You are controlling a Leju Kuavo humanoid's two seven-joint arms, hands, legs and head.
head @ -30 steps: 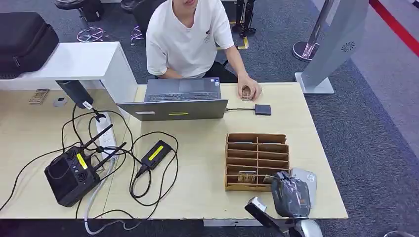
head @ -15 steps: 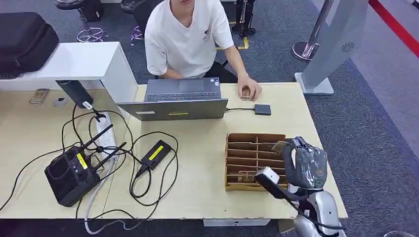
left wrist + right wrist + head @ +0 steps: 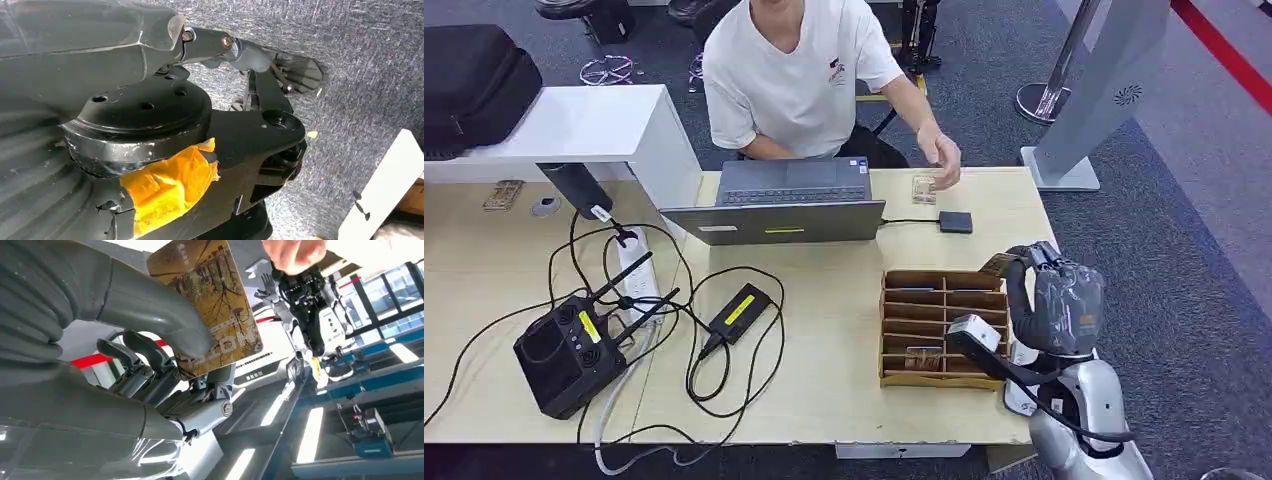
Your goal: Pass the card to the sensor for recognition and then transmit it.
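My right hand (image 3: pixel 1059 300) hovers above the right end of the wooden card box (image 3: pixel 886 330) and pinches a brown patterned card (image 3: pixel 999 265). In the right wrist view the card (image 3: pixel 210 305) stands between the grey thumb (image 3: pixel 150 315) and the darker fingers, with a person's hand (image 3: pixel 295 252) beyond it. The sensor (image 3: pixel 955 221), a small dark square pad cabled to the laptop (image 3: pixel 779 205), lies on the table past the box. My left hand's ribbed cover (image 3: pixel 30 175) appears in the left wrist view; its fingers can be made out.
A person sits behind the laptop, one hand (image 3: pixel 944 160) raised over a second card (image 3: pixel 924 188) lying on the table. More cards (image 3: pixel 922 357) sit in the box. A controller (image 3: pixel 569 350), a power strip and tangled cables cover the table's left half.
My right hand has risen from the box's near right corner and moved farther over the table, carrying the card. The person's hand has lifted off the card lying by the laptop.
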